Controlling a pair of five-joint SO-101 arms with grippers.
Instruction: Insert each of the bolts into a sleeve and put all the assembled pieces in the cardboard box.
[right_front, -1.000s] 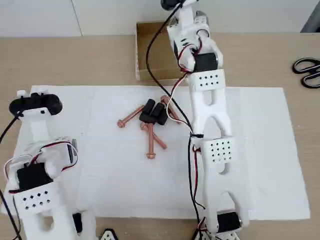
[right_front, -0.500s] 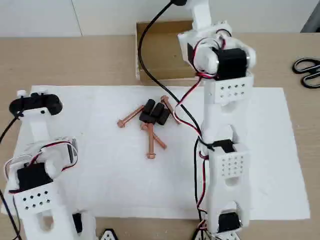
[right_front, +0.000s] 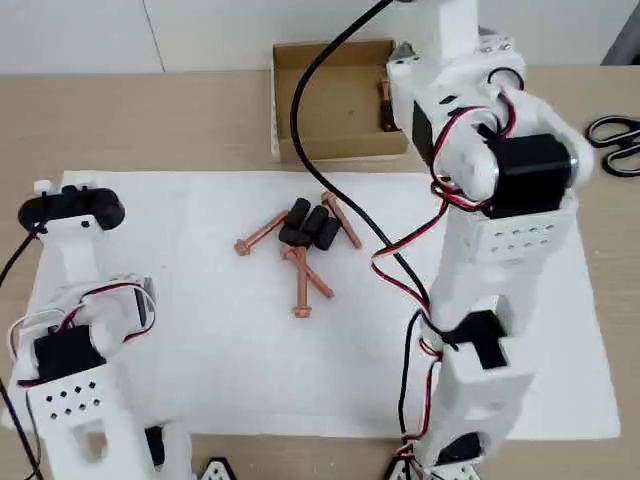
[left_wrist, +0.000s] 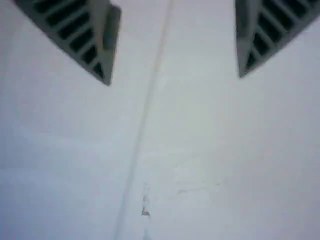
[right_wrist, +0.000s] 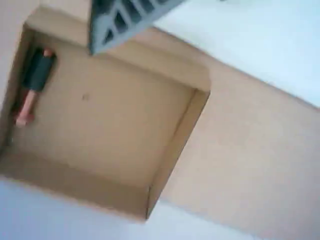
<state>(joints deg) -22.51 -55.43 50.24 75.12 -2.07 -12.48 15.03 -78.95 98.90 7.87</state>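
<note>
White wall (right_front: 200, 30) behind a wooden table (right_front: 150, 120) bearing scissors (right_front: 615, 140).

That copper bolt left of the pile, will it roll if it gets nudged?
Probably: the bolt has a round shank and lies flat on the smooth white sheet. Its wider head would likely curve its path. It looks like rigid metal, so it should not bend when gripped.

No readable text, label, brand, number or sign is showing in any view. The box (right_front: 330, 110) is showing only plain brown cardboard, and the white sheet (right_front: 230, 350) is showing a bare surface with a faint crease line and no print.
</note>
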